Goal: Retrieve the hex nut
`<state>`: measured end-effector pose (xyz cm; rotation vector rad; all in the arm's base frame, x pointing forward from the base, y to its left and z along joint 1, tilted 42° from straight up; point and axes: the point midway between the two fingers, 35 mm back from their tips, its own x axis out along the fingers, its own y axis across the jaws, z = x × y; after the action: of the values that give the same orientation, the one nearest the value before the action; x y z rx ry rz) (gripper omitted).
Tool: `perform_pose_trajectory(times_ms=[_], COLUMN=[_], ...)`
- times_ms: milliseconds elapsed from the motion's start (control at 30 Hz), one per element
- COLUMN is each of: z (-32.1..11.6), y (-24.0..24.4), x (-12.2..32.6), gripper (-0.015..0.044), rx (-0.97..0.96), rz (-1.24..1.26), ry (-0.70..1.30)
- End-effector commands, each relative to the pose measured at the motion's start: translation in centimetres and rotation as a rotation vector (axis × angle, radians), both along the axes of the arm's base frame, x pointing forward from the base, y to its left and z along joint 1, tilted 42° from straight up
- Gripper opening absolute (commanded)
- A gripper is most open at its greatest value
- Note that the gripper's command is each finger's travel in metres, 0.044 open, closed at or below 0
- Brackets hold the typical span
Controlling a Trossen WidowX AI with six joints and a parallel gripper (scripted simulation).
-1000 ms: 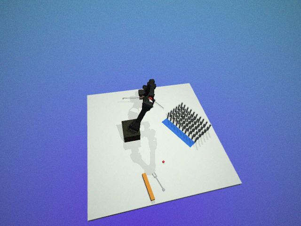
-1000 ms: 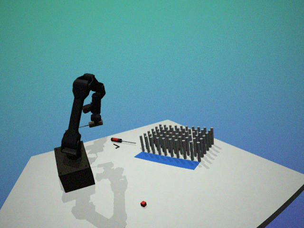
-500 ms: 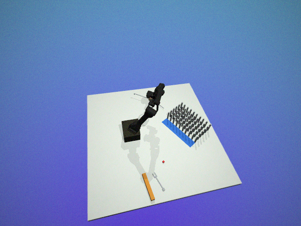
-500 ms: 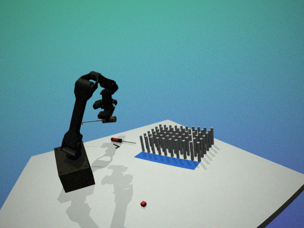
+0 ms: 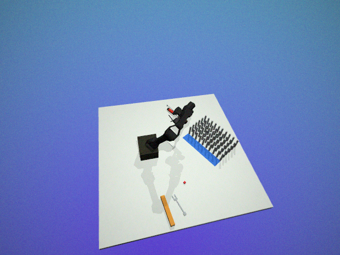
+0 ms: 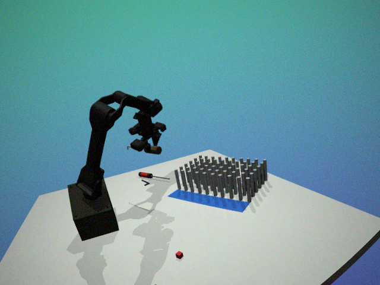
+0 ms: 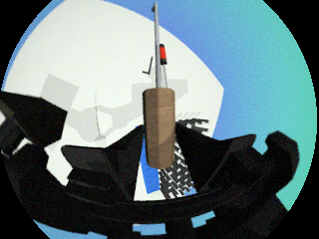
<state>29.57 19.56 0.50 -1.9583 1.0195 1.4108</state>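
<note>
My gripper (image 6: 150, 147) (image 7: 159, 126) is shut on the brown handle of a hook tool (image 6: 155, 150) (image 7: 159, 112). It holds the tool raised above the table, left of the spacers in the exterior view. The thin shaft points away from the spacers and ends in a small bent tip. The dark metal spacers (image 5: 211, 134) (image 6: 230, 182) stand upright in a dense field. The blue taped strip (image 5: 201, 150) (image 6: 208, 201) (image 7: 149, 171) runs along their front. The hex nut cannot be made out in any view.
A red-and-black screwdriver (image 5: 170, 110) (image 6: 145, 174) (image 7: 162, 54) and a small black hex key (image 6: 145, 181) (image 7: 150, 66) lie left of the field in the exterior view. A red cube (image 5: 184, 182) (image 6: 179, 255), an orange bar (image 5: 167, 210) and a grey forked tool (image 5: 179, 205) lie elsewhere on the table.
</note>
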Motion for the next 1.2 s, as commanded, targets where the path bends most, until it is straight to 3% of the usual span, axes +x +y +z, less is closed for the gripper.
perform_pose_trajectory(times_ms=[0, 600, 1167], z=[1.7, 8.6, 14.7], y=[-1.6, -11.9, -22.0], x=[1.2, 4.4, 3.0], gripper=[0.0, 0.0, 0.0], rx=[0.017, 0.052, 0.07], rz=[-0.092, -0.564, -1.01], ry=[-0.08, -0.446, -0.818])
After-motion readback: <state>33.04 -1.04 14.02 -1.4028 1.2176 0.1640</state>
